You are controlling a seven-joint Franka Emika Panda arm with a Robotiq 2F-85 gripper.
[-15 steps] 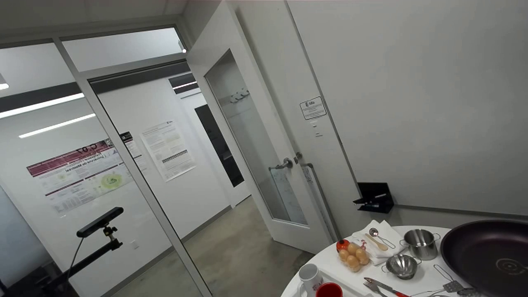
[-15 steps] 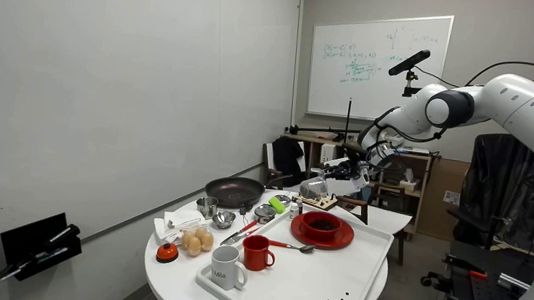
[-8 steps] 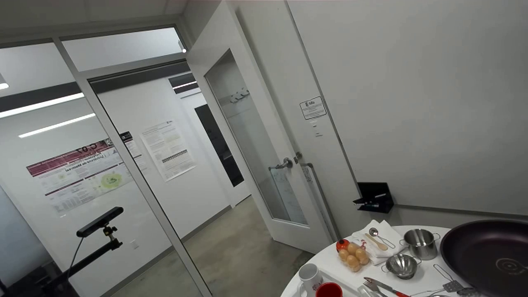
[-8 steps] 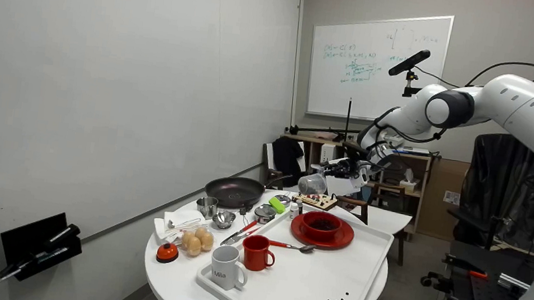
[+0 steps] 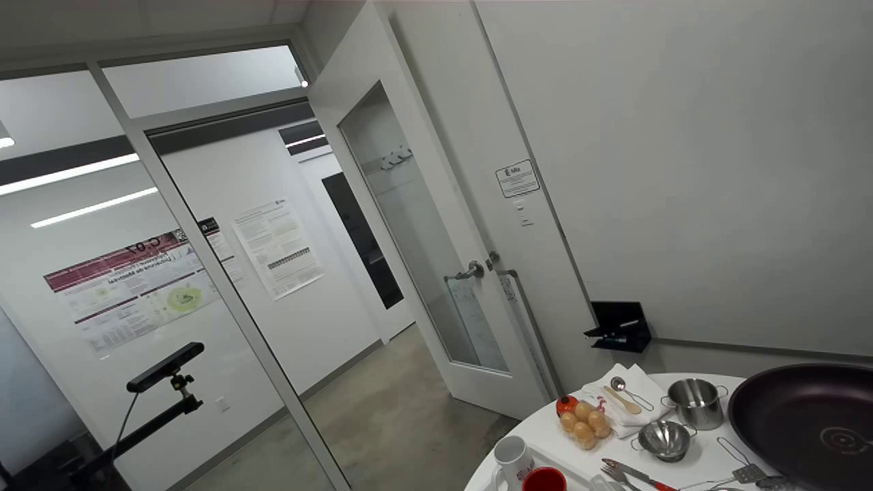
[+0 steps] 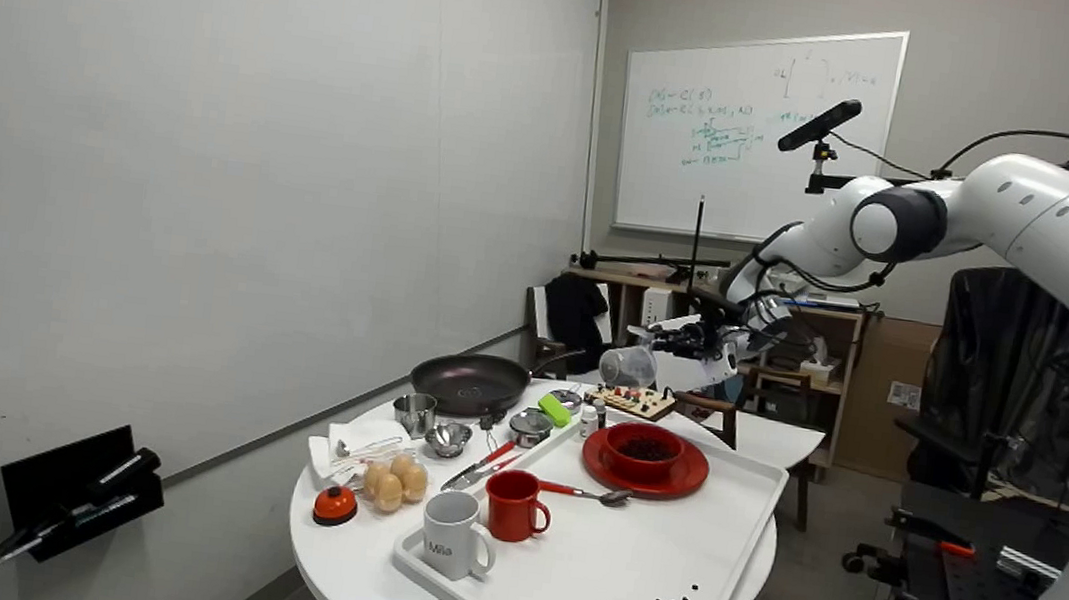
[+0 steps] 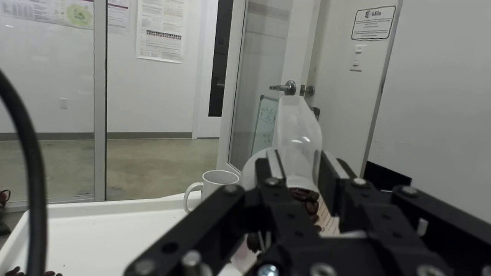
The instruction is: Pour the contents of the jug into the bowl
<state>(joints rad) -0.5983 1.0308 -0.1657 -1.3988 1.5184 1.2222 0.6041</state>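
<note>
Apparently mid-pour or nearly done: gripper [image 7: 299,168] pinching the jug [image 6: 627,367] by its handle [image 7: 298,119], aloft near eleven o'clock of the bowl [image 6: 641,470] in an exterior view. Next likely calls for steady tipping over the bowl, or righting if drained. Jug clear, canted; dark beans [image 6: 646,449] in bowl, some still in the jug.

Robotics lab in an office-like room. In an exterior view, a white robot arm [image 6: 1057,219], with black-and-orange clamps [image 6: 936,534] near its base, extends toward a round white desk [image 6: 353,571] laid with cookware [image 6: 469,388]. Farther back, a whiteboard [image 6: 758,129] bears green handwritten notes, with a mounted black camera [image 6: 819,124] in front of it. In an exterior view, a metal-framed glass wall [image 5: 191,237] shows printed posters [image 5: 136,293] on its far side, beside an open door [image 5: 423,239] and a “Mila” sign [image 5: 518,179].
</note>
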